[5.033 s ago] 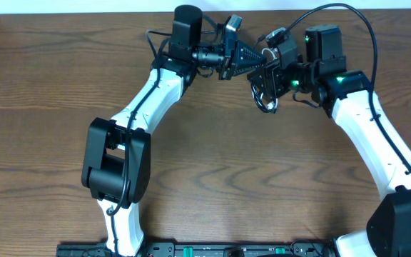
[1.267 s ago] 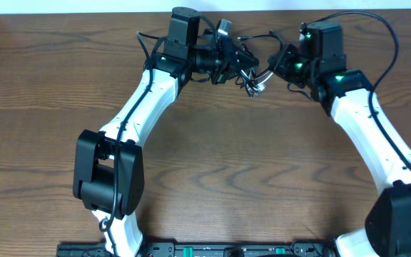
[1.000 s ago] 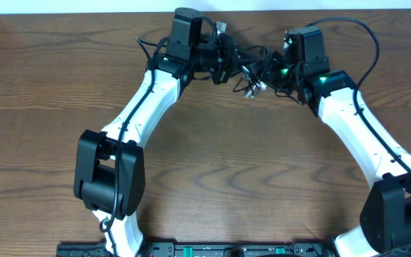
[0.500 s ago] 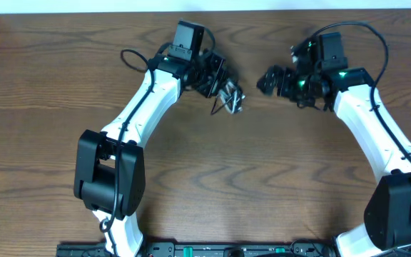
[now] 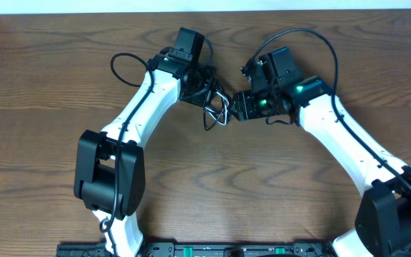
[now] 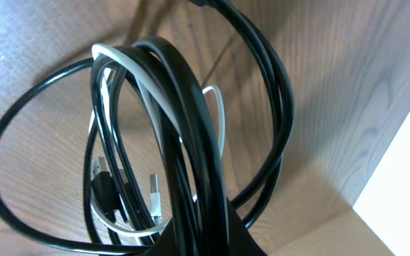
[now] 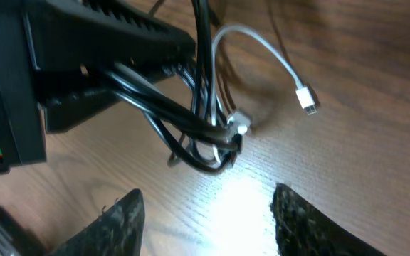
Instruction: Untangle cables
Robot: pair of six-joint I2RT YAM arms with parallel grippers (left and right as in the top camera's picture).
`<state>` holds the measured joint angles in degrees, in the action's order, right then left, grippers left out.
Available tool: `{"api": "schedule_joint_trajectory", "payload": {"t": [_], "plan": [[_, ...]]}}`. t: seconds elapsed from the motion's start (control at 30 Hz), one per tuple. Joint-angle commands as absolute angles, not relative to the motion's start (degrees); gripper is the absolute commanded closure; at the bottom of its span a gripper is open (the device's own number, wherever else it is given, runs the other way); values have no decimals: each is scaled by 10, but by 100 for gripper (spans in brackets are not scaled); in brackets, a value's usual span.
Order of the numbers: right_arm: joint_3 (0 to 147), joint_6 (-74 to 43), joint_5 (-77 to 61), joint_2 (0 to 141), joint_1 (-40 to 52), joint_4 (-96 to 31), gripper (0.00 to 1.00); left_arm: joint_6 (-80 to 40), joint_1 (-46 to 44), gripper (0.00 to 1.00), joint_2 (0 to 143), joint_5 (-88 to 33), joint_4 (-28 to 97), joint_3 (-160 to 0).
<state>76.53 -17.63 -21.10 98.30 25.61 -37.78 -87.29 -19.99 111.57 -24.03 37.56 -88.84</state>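
The black cable (image 6: pixel 184 128) and the white cable (image 6: pixel 148 92) hang as one tangled bundle of loops from my left gripper (image 6: pixel 205 240), which is shut on them. In the overhead view the bundle (image 5: pixel 217 113) hangs just below the left gripper (image 5: pixel 207 89), its lower loops above the table. My right gripper (image 5: pixel 238 107) is open and empty just right of the bundle. In the right wrist view its fingers (image 7: pixel 208 210) are spread wide in front of the black loops (image 7: pixel 191 153). The white cable (image 7: pixel 262 43) arcs to a loose plug (image 7: pixel 307 98).
The wooden table (image 5: pixel 212 185) lies under both arms. The left arm's own thick black wire (image 5: pixel 123 68) loops out at its far left. The right arm's wire (image 5: pixel 298 34) arches above it. The table's far edge (image 5: pixel 84 10) meets a white wall.
The right gripper, apart from the bundle half a second ago, has moved left and nearer, up to the bundle. The left gripper has shifted slightly and still holds the cables.
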Motion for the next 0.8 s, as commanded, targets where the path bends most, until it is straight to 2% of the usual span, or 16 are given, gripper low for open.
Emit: {"api": "schedule_joint_trajectory", "payload": {"t": [0.0,0.1,0.33,0.77], "plan": [[747,-237,-182,986,277,-343,51,-997,-195,93,1112,-285,390,-896],[723,-240,-181,986,296,-306,51,-1081,-194,93,1112,-330,389,-896],[665,-256,-149,986,302,-247,54,-1098,-194,93,1112,-356,383,-896],[668,-231,-136,892,289,-328,49,-1141,-193,93,1112,-323,383,-896]]}}
